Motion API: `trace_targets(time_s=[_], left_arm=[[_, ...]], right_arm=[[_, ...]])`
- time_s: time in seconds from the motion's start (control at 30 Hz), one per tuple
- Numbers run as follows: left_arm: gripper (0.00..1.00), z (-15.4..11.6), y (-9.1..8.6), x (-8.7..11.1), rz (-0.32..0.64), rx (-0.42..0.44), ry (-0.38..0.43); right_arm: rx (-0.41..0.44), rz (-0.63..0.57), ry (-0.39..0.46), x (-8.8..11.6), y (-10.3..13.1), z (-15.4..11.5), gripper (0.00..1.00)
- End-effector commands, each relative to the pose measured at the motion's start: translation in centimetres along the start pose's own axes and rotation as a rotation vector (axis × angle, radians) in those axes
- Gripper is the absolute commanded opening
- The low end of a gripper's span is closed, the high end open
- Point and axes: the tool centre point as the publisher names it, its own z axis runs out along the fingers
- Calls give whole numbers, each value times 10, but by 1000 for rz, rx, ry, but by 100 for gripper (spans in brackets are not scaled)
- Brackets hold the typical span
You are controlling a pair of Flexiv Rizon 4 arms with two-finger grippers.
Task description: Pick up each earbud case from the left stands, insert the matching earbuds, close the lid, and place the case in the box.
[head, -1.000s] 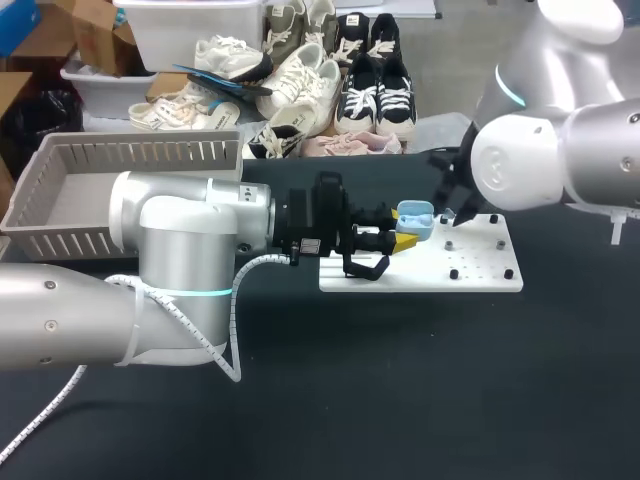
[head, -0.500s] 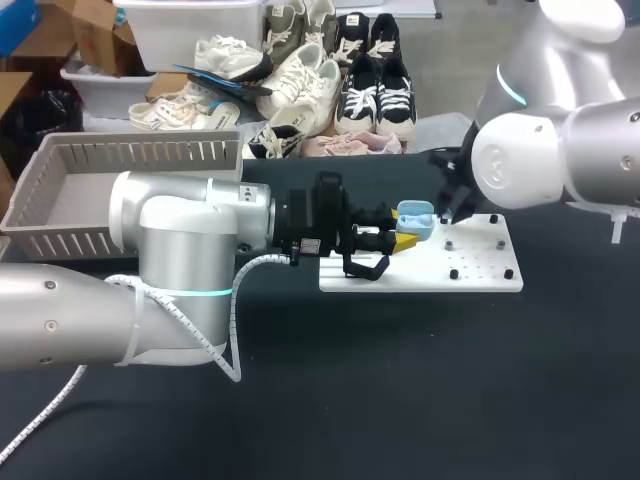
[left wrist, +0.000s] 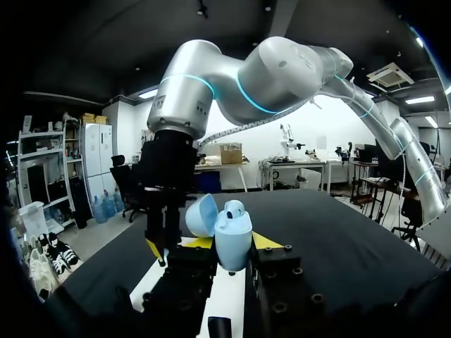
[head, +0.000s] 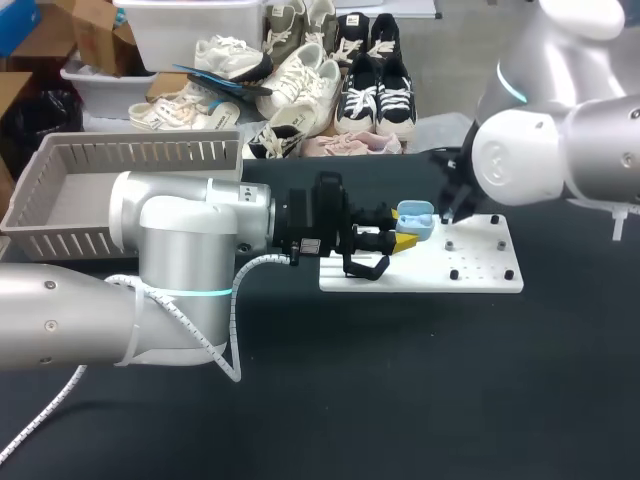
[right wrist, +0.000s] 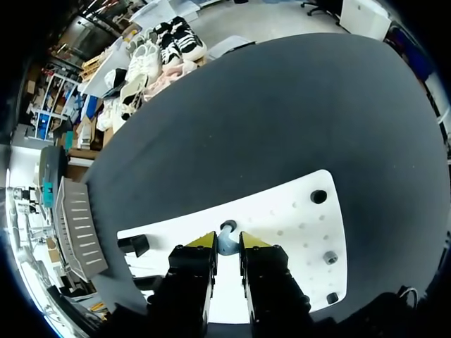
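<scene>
1. The left arm [head: 190, 225] lies across the dark bench [head: 400, 390] from the left. Its end is over the left part of a white board [head: 485, 272].
2. The left jaws are clamped on a pale blue case [left wrist: 232, 246], with 1 yellow fingertip [left wrist: 199, 243] pressing on each side. The case stands upright, held just above the board.
3. The case's lid [left wrist: 200, 215] is swung open and leans toward the right arm. 1 earbud [left wrist: 235, 208] sticks up out of the case body.
4. The right arm [head: 530, 160] comes in from the right and points down at the board. It is just beside the case, on the lid side, and is not touching it.
5. The right jaws are set narrow and pinch a second earbud [right wrist: 226, 238], small and pale blue, which fills the gap between the 2 yellow tips. It sits low against the board, and I cannot tell whether it is touching the board.
6. The board carries several small black pegs [head: 453, 273] dotted over its right half, near the right arm.
7. A grey slatted box [head: 60, 195] sits at the far left of the bench, behind the left arm and well apart from the case and the board.
</scene>
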Motion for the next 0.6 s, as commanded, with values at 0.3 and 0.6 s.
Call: trace_targets(time_s=[0.3, 0.6], left_arm=[[0, 0, 0, 1, 1, 0, -3], [0, 0, 0, 1, 1, 0, -3]], right_arm=[[7, -19, -30, 13, -2, -23, 0], [31, -98, -8, 29, -5, -40, 0]])
